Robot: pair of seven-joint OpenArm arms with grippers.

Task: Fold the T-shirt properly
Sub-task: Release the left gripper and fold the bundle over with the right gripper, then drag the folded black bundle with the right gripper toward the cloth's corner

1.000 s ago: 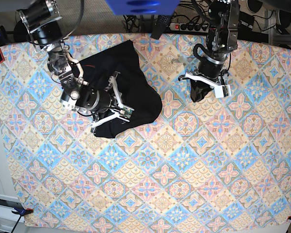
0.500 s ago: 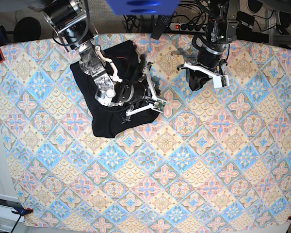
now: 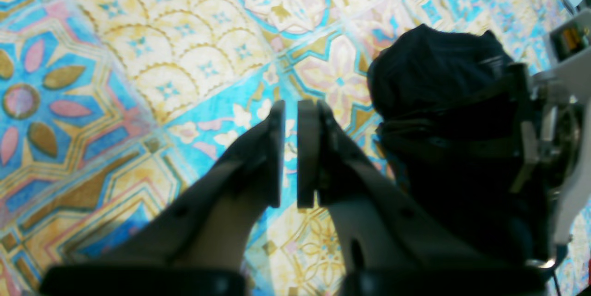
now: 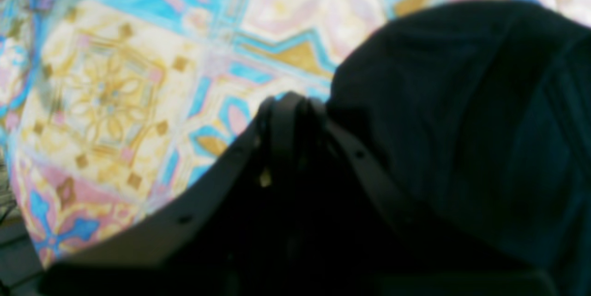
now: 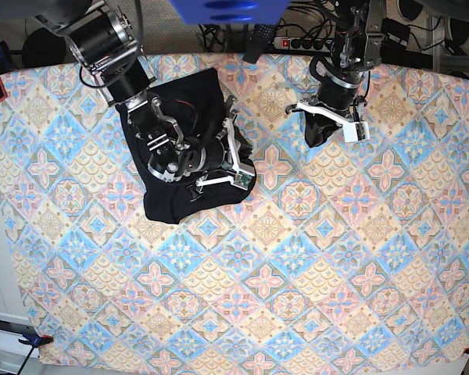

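A: Where did the T-shirt (image 5: 172, 156) lie?

B: Bunched, black, on the patterned tabletop (image 5: 297, 281) toward the 11 o'clock part of the base view. Its upper edge stopped short of the tabletop's far edge.

A: Right gripper (image 5: 238, 156)?

B: Over the shirt's 3 o'clock edge, low on the cloth. In the right wrist view its jaws were drawn together with dark cloth (image 4: 461, 125) right against them; the picture was too blurred to tell whether any cloth was pinched. Noted only as clenched.

A: Left gripper (image 3: 288, 157)?

B: At about 1 o'clock in the base view, well apart from the shirt. Jaws nearly together with a thin gap, nothing between them, only the tabletop pattern behind. The black shirt filled the 3 o'clock side of that view.
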